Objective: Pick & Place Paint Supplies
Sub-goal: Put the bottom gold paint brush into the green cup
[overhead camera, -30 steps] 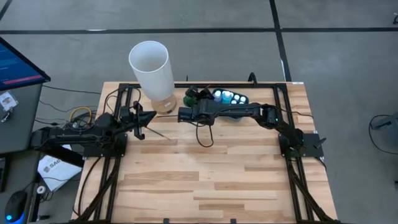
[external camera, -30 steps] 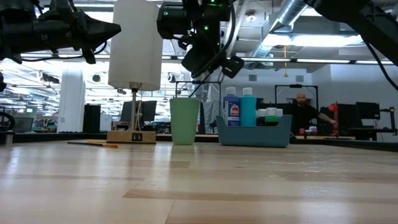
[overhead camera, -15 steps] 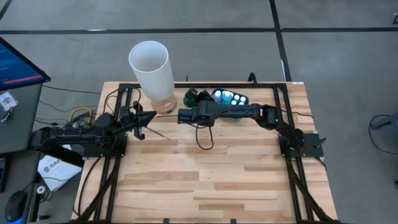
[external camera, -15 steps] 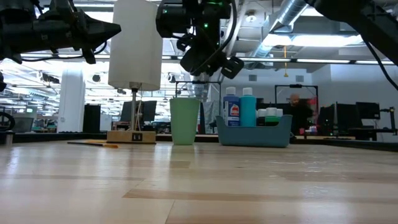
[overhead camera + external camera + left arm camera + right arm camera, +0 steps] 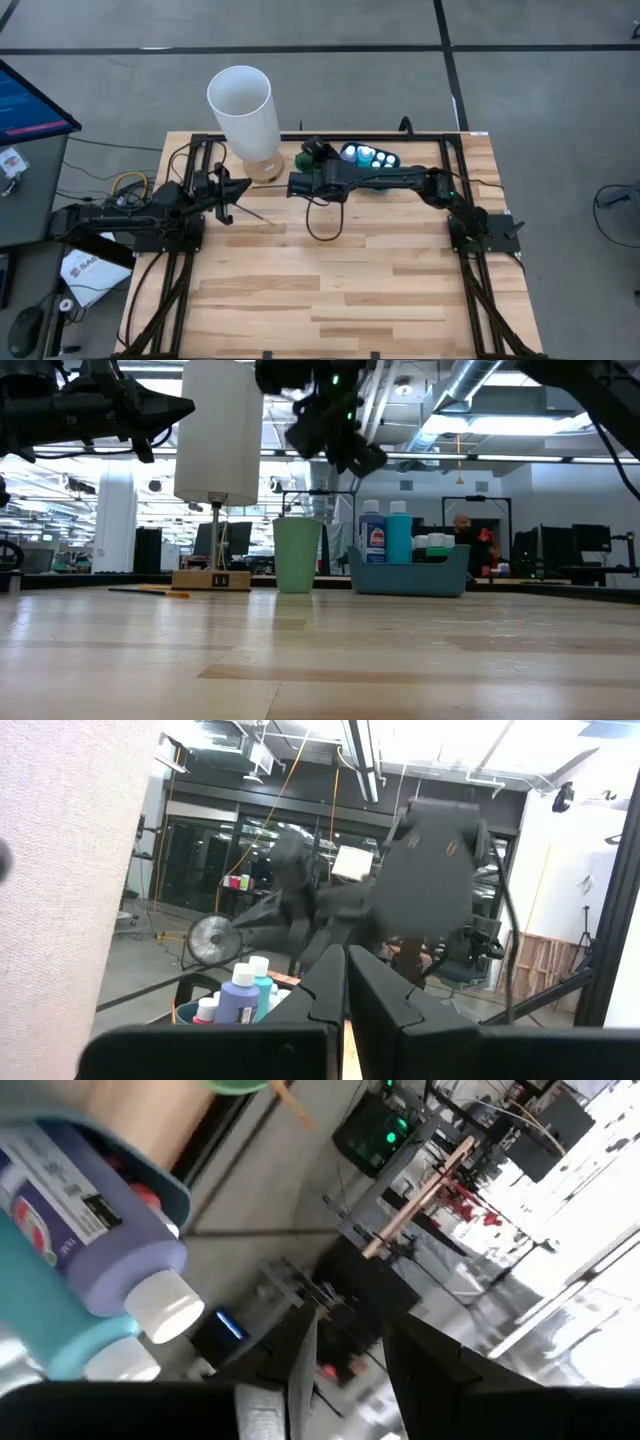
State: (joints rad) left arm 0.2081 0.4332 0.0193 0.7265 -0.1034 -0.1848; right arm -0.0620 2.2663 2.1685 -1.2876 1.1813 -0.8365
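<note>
High view first: the right arm is stretched across the back of the counter, and the low view puts the right gripper [image 5: 362,460] up in the air, with the green cup [image 5: 297,555] below the fingers and the blue tray [image 5: 410,575] below and just off to one side. In the right wrist view there's a clear gap between the two fingers [image 5: 303,1355] and nothing in it, so I'd call them partly parted and empty.

The paint bottles [image 5: 385,535] are standing in the tray, white caps up, near the right fingers but not touching them. Two thin brushes are lying flat on the counter, well away from the right fingers and just in front of the left ones. The left gripper [image 5: 232,190] is parked off the counter surface beside the white lamp [image 5: 240,105], fingers pressed together with nothing in them.

My read is that this is the gap between a drop-off and the next pick: nothing is in hand and the right arm is over the containers. I can't tell whether a brush is already in the cup.

Next I'd go for a loose brush. It's flat and skinny, so the fingers need to come down almost to the wood, straddle it across its width and pinch gently. The left arm looks like the closer one.
</note>
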